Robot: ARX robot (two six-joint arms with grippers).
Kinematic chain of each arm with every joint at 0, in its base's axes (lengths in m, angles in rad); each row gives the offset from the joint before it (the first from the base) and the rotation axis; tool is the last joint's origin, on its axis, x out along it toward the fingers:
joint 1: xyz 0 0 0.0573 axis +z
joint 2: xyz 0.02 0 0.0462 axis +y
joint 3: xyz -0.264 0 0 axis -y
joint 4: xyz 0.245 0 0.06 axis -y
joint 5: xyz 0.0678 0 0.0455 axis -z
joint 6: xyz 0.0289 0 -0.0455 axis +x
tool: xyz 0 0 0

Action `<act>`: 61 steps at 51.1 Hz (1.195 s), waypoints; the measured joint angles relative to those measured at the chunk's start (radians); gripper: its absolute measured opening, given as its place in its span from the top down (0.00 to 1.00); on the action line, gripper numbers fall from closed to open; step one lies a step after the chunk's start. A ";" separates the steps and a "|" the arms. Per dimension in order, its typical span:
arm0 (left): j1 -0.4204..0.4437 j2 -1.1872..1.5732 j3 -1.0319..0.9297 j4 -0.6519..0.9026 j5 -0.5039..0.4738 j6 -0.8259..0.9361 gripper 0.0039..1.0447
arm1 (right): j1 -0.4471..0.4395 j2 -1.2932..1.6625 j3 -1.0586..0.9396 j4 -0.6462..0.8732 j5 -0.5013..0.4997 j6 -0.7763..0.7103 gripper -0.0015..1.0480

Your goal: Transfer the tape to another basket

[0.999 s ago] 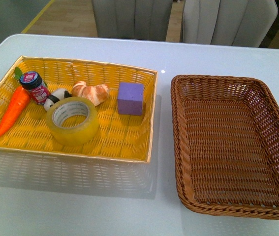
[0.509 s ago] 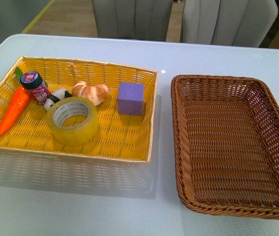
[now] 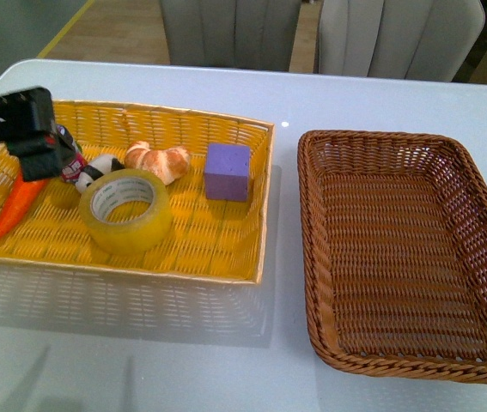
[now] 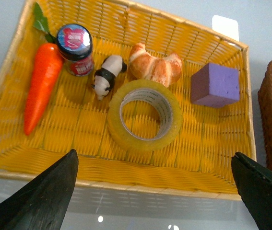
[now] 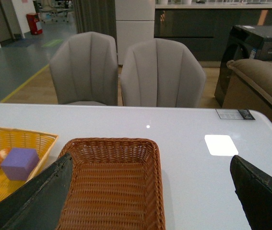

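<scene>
The tape [image 3: 127,209] is a wide yellow translucent roll lying flat in the yellow woven tray [image 3: 264,206], in front of the croissant. In the left wrist view my left gripper [image 4: 155,191] hangs open above the tray's near rim, with the tape [image 4: 145,115] ahead of its black fingers [image 4: 44,196] and untouched. The left arm [image 3: 20,120] shows over the tray's left end. The brown wicker basket [image 3: 312,223] stands empty to the right. My right gripper [image 5: 150,201] is open short of the basket [image 5: 109,142], holding nothing.
The tray also holds a purple cube [image 3: 228,171], a croissant [image 3: 159,160], a panda figure [image 3: 97,169], a carrot [image 3: 15,206] and a small jar [image 4: 76,50]. Two grey chairs [image 5: 121,72] stand beyond the white table's far edge.
My left arm has come into the front view from the left and now covers the jar and the carrot's top. The tape, the other objects and the basket have not moved.
</scene>
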 joint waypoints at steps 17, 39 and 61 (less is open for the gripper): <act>-0.004 0.385 0.229 -0.011 -0.018 -0.024 0.08 | 0.000 0.000 0.000 0.000 0.000 0.000 0.09; 0.025 0.553 0.402 -0.069 -0.031 -0.056 0.08 | 0.000 0.000 0.000 0.000 0.000 0.000 0.09; 0.011 0.636 0.463 -0.082 -0.058 -0.051 0.35 | 0.000 0.000 0.000 0.000 0.000 0.000 0.09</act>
